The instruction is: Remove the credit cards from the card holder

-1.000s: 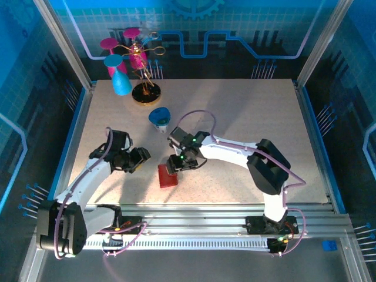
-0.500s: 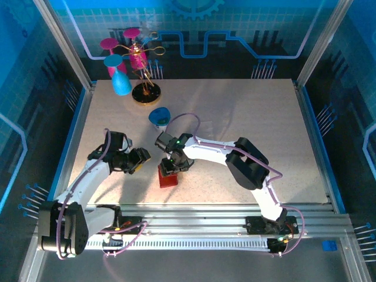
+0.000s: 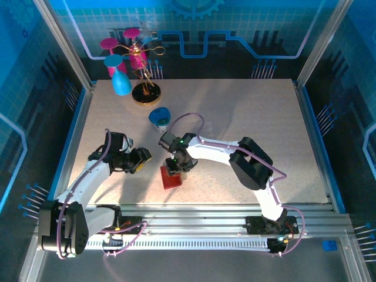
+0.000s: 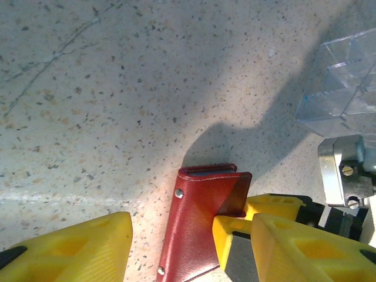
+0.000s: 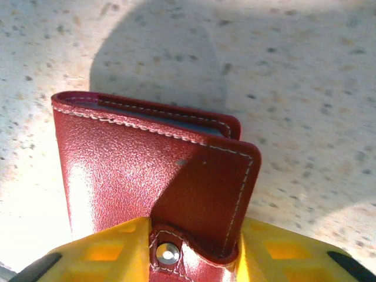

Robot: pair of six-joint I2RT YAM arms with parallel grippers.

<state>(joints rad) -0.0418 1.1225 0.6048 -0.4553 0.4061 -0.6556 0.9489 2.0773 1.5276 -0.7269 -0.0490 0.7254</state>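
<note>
1. right gripper (image 5: 194,232): closed on the snap tab (image 5: 205,194) of the card holder (image 5: 117,164), one yellow finger pressed against each side of the tab's studded end.
2. left gripper (image 3: 142,158): spread wide, nothing between its yellow fingers, just left of the holder and apart from it.
3. card holder: red, folded shut, flat on the table (image 3: 247,117), left of the middle and towards the near edge.
4. between the two covers at the holder's far end: a thin bluish edge; card or lining, cannot tell.
5. clear plastic tray (image 4: 346,76): on the table beyond the holder, to its right in the left wrist view.
6. further out, far left: blue bowl (image 3: 158,117), then a stand (image 3: 145,93) with pink and blue cups.
</note>
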